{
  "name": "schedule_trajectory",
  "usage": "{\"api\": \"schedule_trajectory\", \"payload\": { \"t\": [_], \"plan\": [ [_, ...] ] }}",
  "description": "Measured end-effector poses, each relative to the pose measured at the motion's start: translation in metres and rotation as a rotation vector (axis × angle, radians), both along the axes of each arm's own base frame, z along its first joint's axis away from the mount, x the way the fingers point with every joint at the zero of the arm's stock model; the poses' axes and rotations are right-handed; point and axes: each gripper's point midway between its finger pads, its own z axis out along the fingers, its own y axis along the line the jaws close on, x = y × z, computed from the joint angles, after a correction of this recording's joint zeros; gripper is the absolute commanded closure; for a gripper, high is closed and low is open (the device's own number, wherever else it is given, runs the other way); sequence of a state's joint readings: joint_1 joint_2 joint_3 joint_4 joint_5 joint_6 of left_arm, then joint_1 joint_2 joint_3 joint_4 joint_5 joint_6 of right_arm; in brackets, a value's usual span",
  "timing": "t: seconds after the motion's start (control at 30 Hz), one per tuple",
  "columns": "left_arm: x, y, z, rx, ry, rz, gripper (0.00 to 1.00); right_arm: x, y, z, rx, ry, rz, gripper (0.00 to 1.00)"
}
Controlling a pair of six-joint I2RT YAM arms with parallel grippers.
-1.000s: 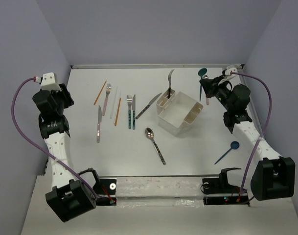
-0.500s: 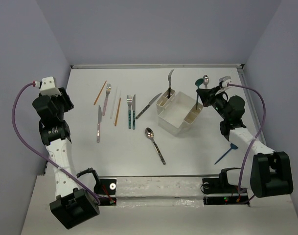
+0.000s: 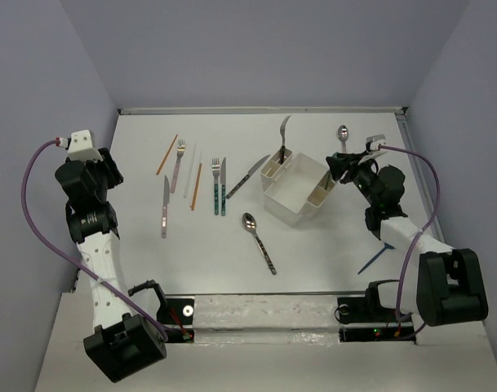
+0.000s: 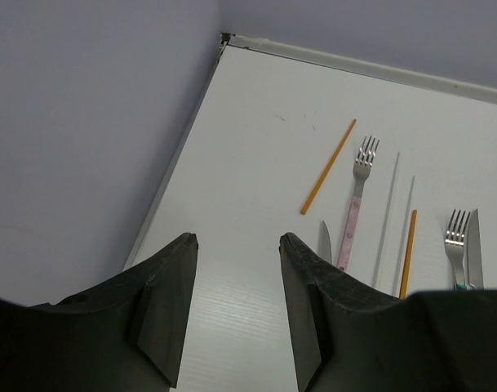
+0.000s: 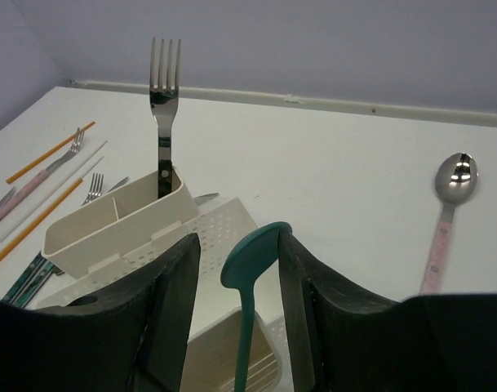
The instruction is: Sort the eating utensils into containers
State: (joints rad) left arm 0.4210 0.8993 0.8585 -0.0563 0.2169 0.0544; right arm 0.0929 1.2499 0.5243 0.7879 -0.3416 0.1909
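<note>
Teal spoon: upright, bowl up, between the fingers of my right gripper, over the right end of the caddy.
Right grip: opening, letting go of it.
Left gripper: spread, holding nothing.

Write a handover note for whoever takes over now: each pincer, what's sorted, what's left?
Left pincer: open, empty, near the table's left edge.
Right pincer: opening around the teal spoon, bowl up, above the caddy.
Done: one fork stands in a caddy end slot.
Left: finish placing the teal spoon; then pink spoon, patterned spoon, blue spoon, forks, knives and chopsticks lying on the table.
</note>
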Motion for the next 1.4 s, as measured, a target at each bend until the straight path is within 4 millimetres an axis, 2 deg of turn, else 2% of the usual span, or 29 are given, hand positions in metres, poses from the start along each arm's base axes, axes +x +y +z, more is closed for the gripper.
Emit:
{"api": "schedule_trajectory", "payload": {
  "t": [0.17, 0.23, 0.37, 0.4, 0.47, 0.53, 0.57, 0.63, 0.7, 0.8, 0.87, 0.93, 0.97, 1.0, 1.07, 1.17, 1.23, 1.4],
  "plan": [
    [0.0, 0.0, 0.0, 0.0, 0.0, 0.0, 0.44, -0.001, -0.009, 0.015, -0.001, -0.011, -0.051, 0.46],
    [0.0, 0.0, 0.0, 0.0, 0.0, 0.0, 0.44, 0.002, -0.013, 0.03, 0.0, -0.012, -0.078, 0.44],
    [0.0, 0.0, -0.001, -0.001, 0.001, 0.0, 0.44, 0.022, -0.026, 0.086, 0.006, -0.015, -0.164, 0.44],
    [0.0, 0.0, -0.001, -0.001, 0.002, 0.0, 0.44, 0.031, -0.032, 0.11, 0.011, -0.014, -0.192, 0.43],
    [0.0, 0.0, -0.002, 0.0, 0.001, 0.0, 0.44, 0.046, -0.04, 0.142, 0.027, -0.018, -0.218, 0.43],
    [0.0, 0.0, -0.005, -0.003, 0.008, 0.0, 0.43, 0.061, -0.05, 0.162, 0.052, 0.005, -0.236, 0.43],
    [0.0, 0.0, -0.007, -0.004, 0.011, 0.0, 0.44, 0.078, -0.063, 0.172, 0.091, 0.035, -0.247, 0.43],
    [-0.001, 0.0, -0.009, -0.004, 0.017, 0.0, 0.44, 0.093, -0.079, 0.169, 0.127, 0.086, -0.265, 0.43],
    [-0.001, 0.001, -0.009, 0.001, 0.019, 0.002, 0.43, 0.113, -0.097, 0.15, 0.151, 0.178, -0.3, 0.43],
    [-0.002, 0.003, -0.009, 0.009, 0.02, 0.008, 0.43, 0.149, -0.112, 0.103, 0.14, 0.341, -0.343, 0.38],
    [-0.002, 0.004, -0.009, 0.011, 0.022, 0.013, 0.43, 0.175, -0.118, 0.056, 0.112, 0.471, -0.365, 0.32],
    [-0.003, 0.006, -0.009, 0.015, 0.023, 0.019, 0.43, 0.193, -0.124, 0.0, 0.065, 0.61, -0.385, 0.29],
    [-0.003, 0.007, -0.01, 0.017, 0.023, 0.022, 0.43, 0.196, -0.124, -0.019, 0.049, 0.655, -0.384, 0.28],
    [-0.003, 0.008, -0.01, 0.018, 0.024, 0.024, 0.43, 0.198, -0.124, -0.05, 0.023, 0.729, -0.378, 0.28],
    [-0.004, 0.01, -0.012, 0.019, 0.029, 0.032, 0.43, 0.19, -0.122, -0.097, -0.022, 0.848, -0.365, 0.28],
    [-0.006, 0.013, -0.015, 0.015, 0.038, 0.043, 0.43, 0.173, -0.12, -0.141, -0.085, 0.976, -0.35, 0.29],
    [-0.007, 0.015, -0.016, 0.014, 0.04, 0.048, 0.43, 0.172, -0.116, -0.146, -0.117, 0.989, -0.343, 0.3],
    [-0.009, 0.019, -0.017, 0.015, 0.042, 0.062, 0.43, 0.182, -0.104, -0.144, -0.23, 0.95, -0.366, 0.35]
  ]
}}
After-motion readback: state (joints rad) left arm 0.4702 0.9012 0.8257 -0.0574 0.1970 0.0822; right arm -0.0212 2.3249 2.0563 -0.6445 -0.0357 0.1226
